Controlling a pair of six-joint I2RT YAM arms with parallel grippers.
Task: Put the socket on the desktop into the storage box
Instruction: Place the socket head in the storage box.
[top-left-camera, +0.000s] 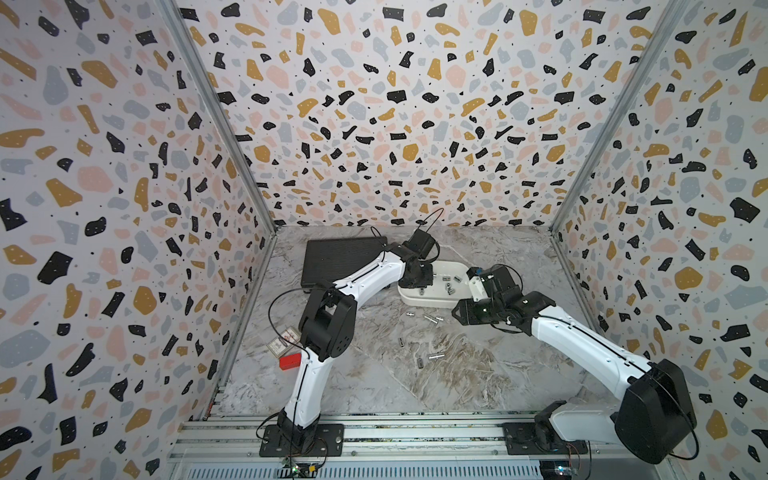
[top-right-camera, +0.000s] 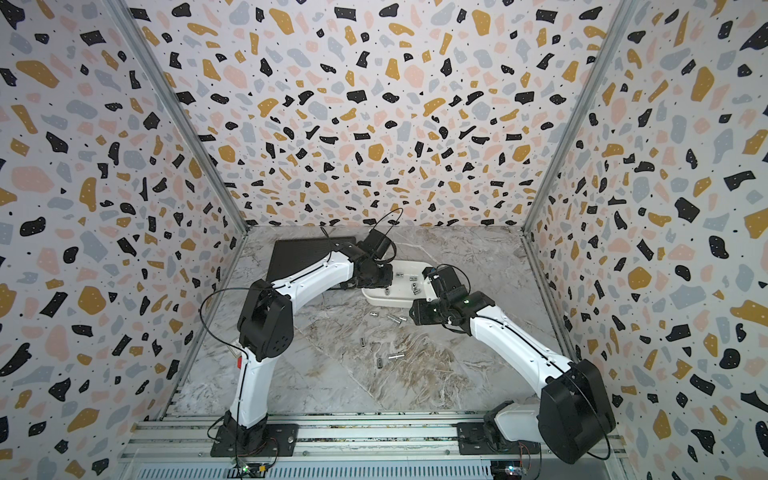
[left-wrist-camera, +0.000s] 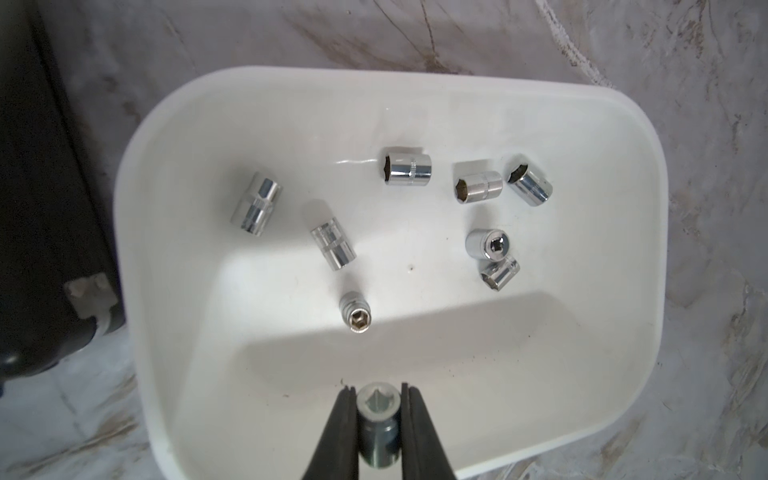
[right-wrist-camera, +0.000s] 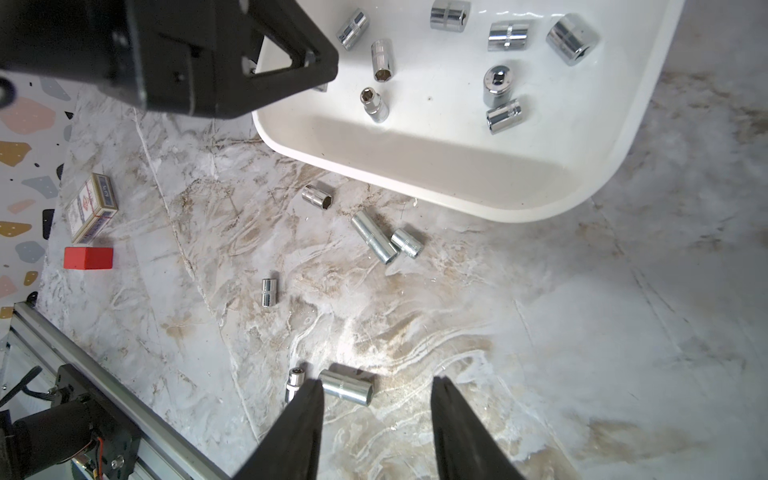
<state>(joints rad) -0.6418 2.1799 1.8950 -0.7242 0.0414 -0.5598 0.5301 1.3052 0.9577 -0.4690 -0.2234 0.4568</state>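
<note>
In both top views, the left arm (top-left-camera: 365, 278) is seen bent at the elbow and stretched to the 9 o'clock end of the storage box (top-left-camera: 428, 301), next to a black case (top-left-camera: 336, 257). The right arm (top-left-camera: 582, 345) is folded low at the box's 3 o'clock, its fingers in view. On the desktop (top-left-camera: 478, 374), loose sockets (top-left-camera: 432, 319) are scattered at the box's 6 o'clock.

In the left wrist view, the left gripper (left-wrist-camera: 379, 399) is clamped on a socket (left-wrist-camera: 377, 440), held over the box's inside, where eight others lie.

In the right wrist view, the right gripper (right-wrist-camera: 377, 381) is seen parted and empty above the desktop.
</note>
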